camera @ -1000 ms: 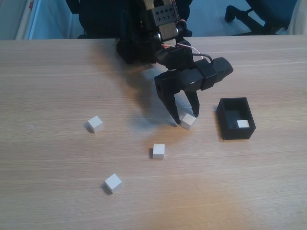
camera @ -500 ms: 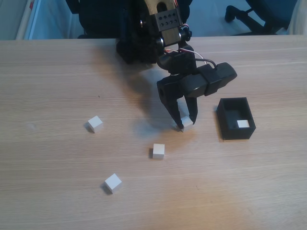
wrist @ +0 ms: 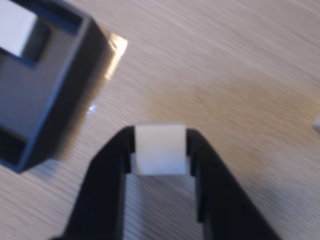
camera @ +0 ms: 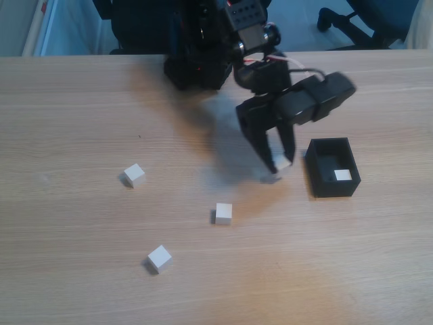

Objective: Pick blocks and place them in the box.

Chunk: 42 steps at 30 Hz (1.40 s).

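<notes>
Hand point(camera: 279, 164) clenched on block point(wrist: 160, 149), clear of bench; box point(camera: 352, 183) lies just right in fixed view.

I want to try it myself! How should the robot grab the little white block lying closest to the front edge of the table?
Come straight down from above onto that block and pinch two opposite flat sides. It sits turned at an angle on the table, so twisting the gripper to match its sides would probably help. Nothing crowds it, so there is room for the fingers.
</notes>
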{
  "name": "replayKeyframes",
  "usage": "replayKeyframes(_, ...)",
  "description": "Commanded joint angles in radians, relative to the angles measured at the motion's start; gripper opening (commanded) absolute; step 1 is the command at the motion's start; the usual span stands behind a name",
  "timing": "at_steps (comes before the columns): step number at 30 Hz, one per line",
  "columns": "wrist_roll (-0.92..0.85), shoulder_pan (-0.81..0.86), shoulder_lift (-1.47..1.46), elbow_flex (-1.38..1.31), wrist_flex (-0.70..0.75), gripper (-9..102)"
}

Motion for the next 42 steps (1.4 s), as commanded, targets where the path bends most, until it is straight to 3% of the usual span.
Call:
replayKeyframes(1,0.051,-0.061,0.012,-0.172,0.071,1)
replayKeyframes(11,0.166,-0.17,-0.11,-0.388,0.172,3)
replayKeyframes(24,0.19,-0.147,-0.137,-0.403,0.278,17)
replayKeyframes(34,0.264,0.066,-0.02,-0.391,0.525,14)
replayKeyframes(42,0.479,0.278,-0.018,-0.322,0.371,15)
